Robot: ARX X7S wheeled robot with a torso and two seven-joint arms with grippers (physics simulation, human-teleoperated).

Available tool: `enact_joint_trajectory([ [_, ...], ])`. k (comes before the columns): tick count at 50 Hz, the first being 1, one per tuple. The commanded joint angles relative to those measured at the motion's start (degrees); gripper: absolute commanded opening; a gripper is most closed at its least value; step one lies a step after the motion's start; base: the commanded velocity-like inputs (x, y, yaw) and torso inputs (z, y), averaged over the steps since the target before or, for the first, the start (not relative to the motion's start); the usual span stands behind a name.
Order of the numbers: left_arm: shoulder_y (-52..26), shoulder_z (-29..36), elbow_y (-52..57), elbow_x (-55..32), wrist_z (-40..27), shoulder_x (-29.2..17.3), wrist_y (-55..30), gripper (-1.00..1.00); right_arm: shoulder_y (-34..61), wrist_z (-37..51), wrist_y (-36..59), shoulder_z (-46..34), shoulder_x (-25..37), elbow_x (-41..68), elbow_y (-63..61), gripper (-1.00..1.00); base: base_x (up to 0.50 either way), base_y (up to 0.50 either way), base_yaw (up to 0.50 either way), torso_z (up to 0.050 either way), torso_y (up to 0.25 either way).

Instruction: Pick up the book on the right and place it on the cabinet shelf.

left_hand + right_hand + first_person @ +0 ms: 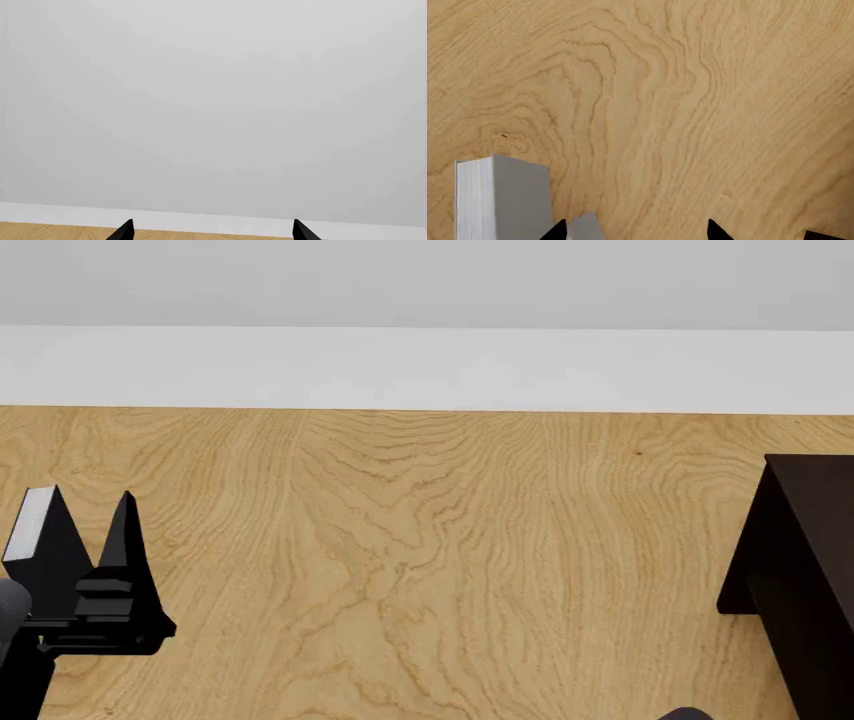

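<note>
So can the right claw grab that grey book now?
Not yet. The right claw looks open above the wooden floor, and the grey book stands just beside one fingertip, with nothing between them.

Text: none is showing in any view | book [520, 200]: its grey cover and white page edges are showing no title or label | cabinet shelf [801, 580]: its dark boards are carrying no markings | wooden floor [427, 560]: only grain is showing

We see a light wooden floor [400, 560]. At its right edge sits the dark cabinet shelf [801, 590]. A grey book [517, 200] stands on the floor, lower left of the right wrist view.
</note>
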Motion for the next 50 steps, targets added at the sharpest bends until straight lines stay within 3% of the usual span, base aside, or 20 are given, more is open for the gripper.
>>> enact_joint_trajectory([
  [1,-0.04,0.18,0.3,-0.3,-0.34,-0.31,-0.16,1.0,-0.06,0.85,-0.96,-2.1,1.88,1.89,-2.51,1.0,0.0,0.0,0.0,0.0,0.0],
  [29,0.06,-0.25,1.19,-1.68,-1.14,-1.05,-0.28,1.0,4.18,4.73,-2.25,-13.71,1.47,6.52,-7.3,1.0,0.0,0.0,0.0,0.0,0.0],
  [50,0.12,0.79,0.52,-1.3,-1.43,-1.26,0.43,1.0,-7.62,-3.43,-0.18,-7.08,5.03,-2.79,-6.83,1.0,0.0,0.0,0.0,0.0,0.0],
])
